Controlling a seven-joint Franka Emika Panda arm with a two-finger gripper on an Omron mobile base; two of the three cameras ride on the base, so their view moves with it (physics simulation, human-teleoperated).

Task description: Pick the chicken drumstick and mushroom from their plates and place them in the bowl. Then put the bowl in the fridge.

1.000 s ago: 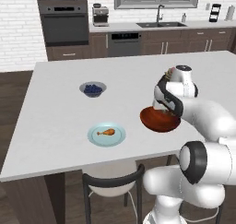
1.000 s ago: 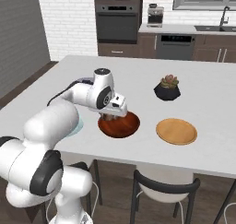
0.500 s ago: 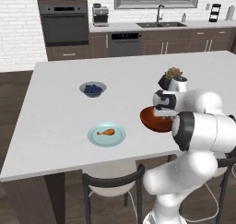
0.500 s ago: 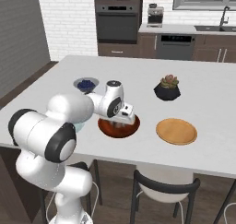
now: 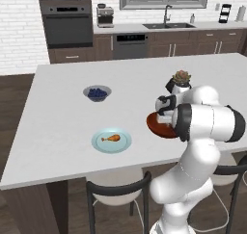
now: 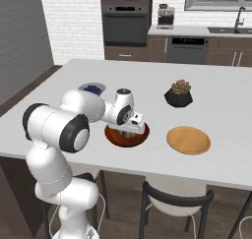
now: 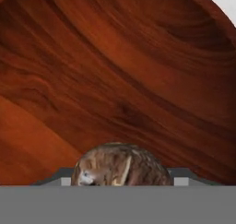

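While the gripper (image 6: 132, 131) hangs low over the bowl (image 6: 114, 136), I see the mushroom (image 7: 120, 165) between its part-open jaws, though I cannot tell if it is gripped. Left of the bowl, the drumstick (image 5: 111, 138) lies on the blue plate (image 5: 124, 145).

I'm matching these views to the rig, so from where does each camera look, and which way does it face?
Left base view: behind the arm's left, looking forward and down over the island; the arm rises at lower right, over the bowl.
Right base view: behind its right; the arm rises at lower left.
Hand view: on the hand, looking down into the bowl at the mushroom.
Both base views share the bowl, the succulent pot and the blueberry bowl.
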